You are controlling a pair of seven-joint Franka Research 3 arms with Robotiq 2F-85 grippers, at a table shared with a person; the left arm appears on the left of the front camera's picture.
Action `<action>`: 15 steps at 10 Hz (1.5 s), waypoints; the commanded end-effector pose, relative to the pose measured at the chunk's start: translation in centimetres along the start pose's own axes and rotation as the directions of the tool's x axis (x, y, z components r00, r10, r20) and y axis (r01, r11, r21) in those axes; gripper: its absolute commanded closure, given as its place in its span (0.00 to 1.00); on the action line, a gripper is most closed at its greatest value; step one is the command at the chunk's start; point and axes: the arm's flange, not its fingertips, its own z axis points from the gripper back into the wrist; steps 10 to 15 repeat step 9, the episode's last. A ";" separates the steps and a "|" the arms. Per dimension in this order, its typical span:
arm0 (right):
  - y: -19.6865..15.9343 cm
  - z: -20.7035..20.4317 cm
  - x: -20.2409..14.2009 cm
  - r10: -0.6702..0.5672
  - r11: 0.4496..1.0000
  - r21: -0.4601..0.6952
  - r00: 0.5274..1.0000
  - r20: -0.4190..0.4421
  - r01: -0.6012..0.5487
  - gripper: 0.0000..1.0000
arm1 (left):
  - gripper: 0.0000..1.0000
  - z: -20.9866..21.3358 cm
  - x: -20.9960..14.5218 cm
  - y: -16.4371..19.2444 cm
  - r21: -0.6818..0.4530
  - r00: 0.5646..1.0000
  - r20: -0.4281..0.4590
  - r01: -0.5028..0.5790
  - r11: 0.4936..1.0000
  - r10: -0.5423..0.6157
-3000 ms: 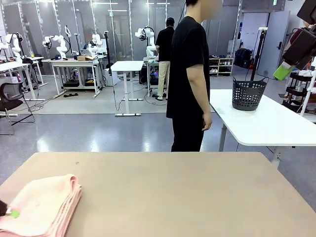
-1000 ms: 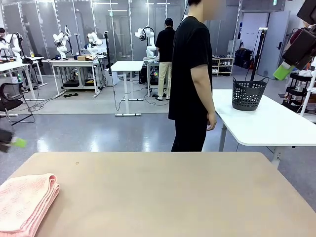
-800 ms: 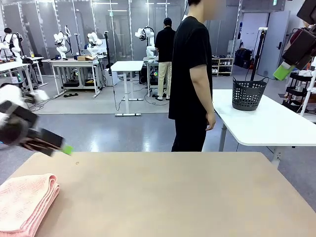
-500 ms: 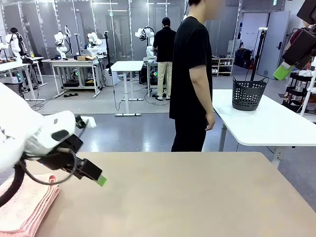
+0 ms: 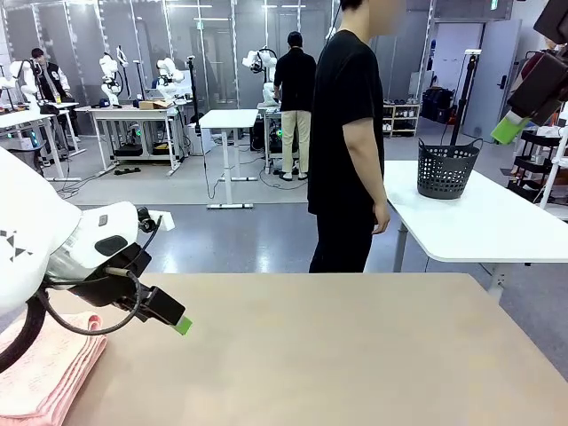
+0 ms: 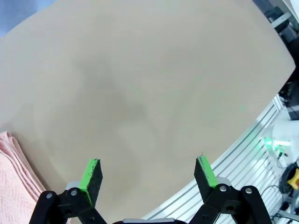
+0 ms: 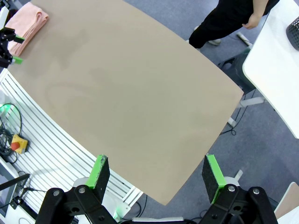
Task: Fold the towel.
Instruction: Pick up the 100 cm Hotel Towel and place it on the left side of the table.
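The pink towel [image 5: 44, 368] lies folded flat at the near left corner of the counter [image 5: 337, 355], soft and floppy and best picked up by a corner, while the left claw [image 6: 147, 175] and right claw [image 7: 156, 177] are both wide apart, grasping nothing.

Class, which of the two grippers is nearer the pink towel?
The left gripper, low over the table beside the towel; the right gripper hangs high at the far side.

The towel [image 5: 40, 368] is soft pink terry cloth. The table [image 5: 337, 355] looks matt and smooth. The basket [image 5: 446, 169] is dark perforated plastic.
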 end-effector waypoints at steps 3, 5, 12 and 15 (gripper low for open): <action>-0.1 0.2 0.0 -0.008 1.000 -0.004 1.000 -0.006 0.008 0.00 | 0.00 -0.3 0.0 -0.3 -0.004 1.000 -0.008 0.005 1.000 -0.005; -0.1 0.2 0.0 -0.008 1.000 -0.004 1.000 -0.006 0.008 0.00 | 0.00 -0.3 0.0 -0.3 -0.004 1.000 -0.008 0.005 1.000 -0.005; -0.1 0.2 0.0 -0.008 1.000 -0.004 1.000 -0.006 0.008 0.00 | 0.00 -0.3 0.0 -0.3 -0.004 1.000 -0.008 0.005 1.000 -0.005; -0.1 0.2 0.0 -0.008 1.000 -0.004 1.000 -0.006 0.008 0.00 | 0.00 -0.3 0.0 -0.3 -0.004 1.000 -0.008 0.005 1.000 -0.005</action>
